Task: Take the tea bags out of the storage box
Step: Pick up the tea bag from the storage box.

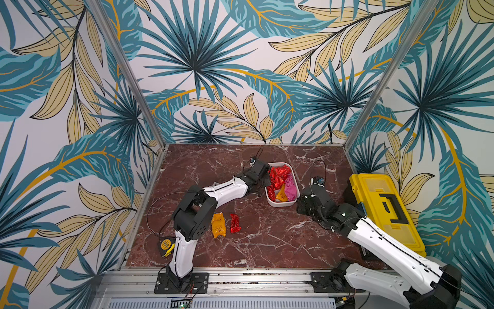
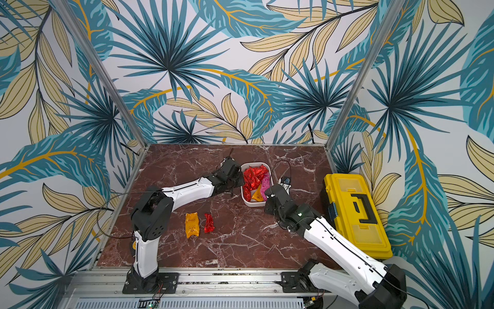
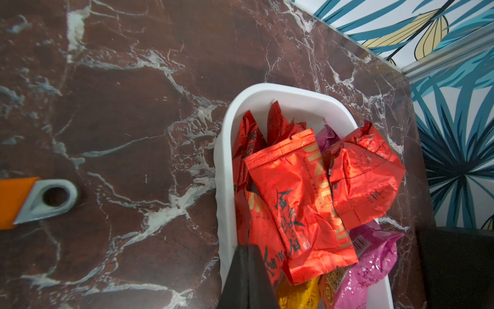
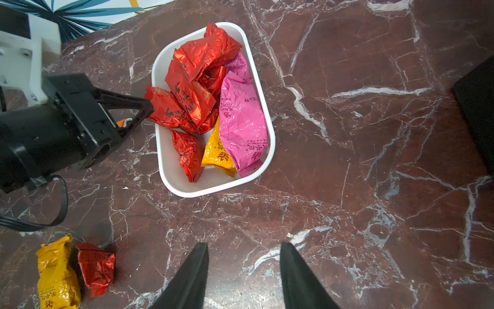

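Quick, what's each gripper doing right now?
Left gripper: shut on a red tea bag at the box edge.
Right gripper: open, nothing between the jaws.

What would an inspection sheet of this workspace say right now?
Surface: red-brown marbled tabletop, white veins.
Job's things: white plastic rectangular tub holding crinkled foil tea bags, red, magenta, orange-yellow; orange-yellow sachet and red sachet lie outside.
Clutter: yellow plastic toolbox, yellow tape measure, orange-handled metal tool.
Grippers: left gripper shut on red foil bag at the tub's rim; right gripper open, empty.
Cables: black cable loops beside left arm.
Surroundings: leaf-print walls, aluminium frame posts.
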Tool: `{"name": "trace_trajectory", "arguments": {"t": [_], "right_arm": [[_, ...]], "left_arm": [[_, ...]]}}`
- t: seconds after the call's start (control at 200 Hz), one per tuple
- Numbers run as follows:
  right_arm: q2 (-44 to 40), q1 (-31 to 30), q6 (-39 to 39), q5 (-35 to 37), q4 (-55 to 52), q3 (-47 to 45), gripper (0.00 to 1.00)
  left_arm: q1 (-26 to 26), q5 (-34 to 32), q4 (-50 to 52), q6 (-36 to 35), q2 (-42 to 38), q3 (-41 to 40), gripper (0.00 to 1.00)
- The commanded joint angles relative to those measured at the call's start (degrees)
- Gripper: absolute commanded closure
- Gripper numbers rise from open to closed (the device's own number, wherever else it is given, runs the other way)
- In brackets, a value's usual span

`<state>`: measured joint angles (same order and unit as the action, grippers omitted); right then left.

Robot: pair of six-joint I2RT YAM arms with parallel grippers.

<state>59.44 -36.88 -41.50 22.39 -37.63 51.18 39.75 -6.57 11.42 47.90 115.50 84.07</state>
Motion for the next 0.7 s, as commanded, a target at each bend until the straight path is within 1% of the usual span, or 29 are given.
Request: {"name": "trace_trajectory", "arguments": {"t": [0.0,0.14,0.285,0.376,0.401,0.476,0.496,0.531,0.696], "right_arm": [[0.4,0.2,1.1,-0.5,-1.0,-0.6,0.51],[0.2,0.3,1.5,-0.8,-1.1,0.2,0.51],[-0.6,1.0,2.2,-1.9,-1.1,1.1,0.51],[-1.0,1.8,3.4,-2.4,-1.3,2.0,0.5],[-1.1,1.9,3.7,-2.6,-1.5,2.3,0.45],[-1.4,2.6,5.2,-3.4,-1.5,3.3,0.45],[-1.4,2.7,5.7,-3.7,-1.5,3.7,0.45],[-1.5,2.9,6.6,-4.3,-1.7,4.4,0.4],[-1.6,3.4,11.4,-8.2,-2.4,7.3,0.4]], "left_arm": [[0.4,-1.1,-0.2,-1.5,-1.1,3.2,1.0],[0.7,-1.1,-1.6,-4.1,-3.3,2.8,1.0],[0.3,-0.3,-6.8,-9.4,-8.2,-1.4,1.0],[-0.6,2.8,-11.3,-13.3,-11.7,-5.2,1.0],[-0.8,5.0,-12.4,-14.4,-12.9,-6.2,1.0],[-2.0,8.7,-15.0,-17.5,-16.0,-9.1,1.0],[-2.4,9.9,-15.4,-18.2,-16.8,-9.8,1.0],[-3.2,11.9,-15.9,-19.6,-18.3,-11.0,1.0],[-6.7,19.8,-15.7,-27.7,-25.5,-16.5,1.0]]}}
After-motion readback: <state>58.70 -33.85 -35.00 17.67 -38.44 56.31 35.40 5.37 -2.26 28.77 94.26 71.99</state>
